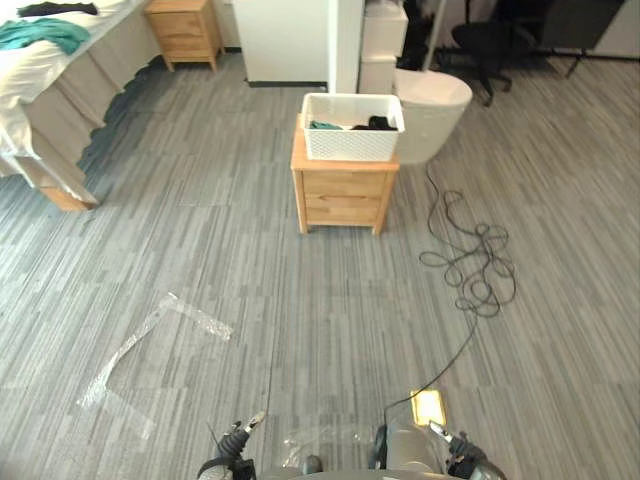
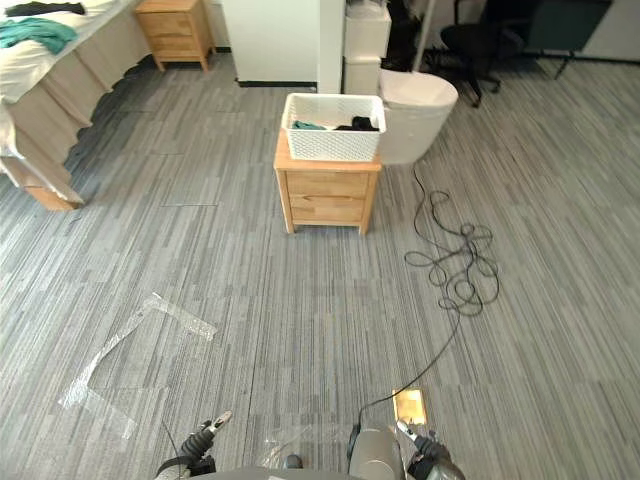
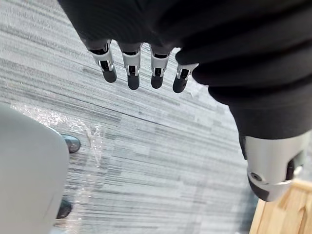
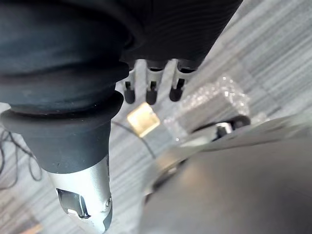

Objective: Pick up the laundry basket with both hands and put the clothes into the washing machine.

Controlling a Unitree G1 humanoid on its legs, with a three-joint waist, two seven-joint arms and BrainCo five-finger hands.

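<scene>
Standing well back on the grey plank-patterned floor (image 1: 250, 260), I look down a long stretch of it toward the far end of the room. A bed with white bedding (image 1: 30, 70) lies off to my far left, a teal cloth (image 1: 40, 33) spread on top. Straight ahead at the far wall rises a tall white unit (image 1: 280, 40); I cannot tell what it is. Just to the right of it sits a pale round tub (image 1: 430, 115). In front of the tub and somewhat to its left is a light wooden bedside cabinet with two drawers (image 1: 343, 195). On top of that cabinet rests the white perforated plastic laundry basket (image 1: 352, 140), upright, well apart from both my hands. Dark clothes (image 1: 378, 123) and a bit of teal fabric (image 1: 322, 125) lie inside it. Clear tape strips (image 1: 150, 335) mark the floor to my near left, and a small brass floor plate (image 1: 428, 406) lies by my right side. My left hand (image 3: 130, 66) hangs low over the floor, fingers straight and holding nothing. My right hand (image 4: 151, 85) does the same.
</scene>
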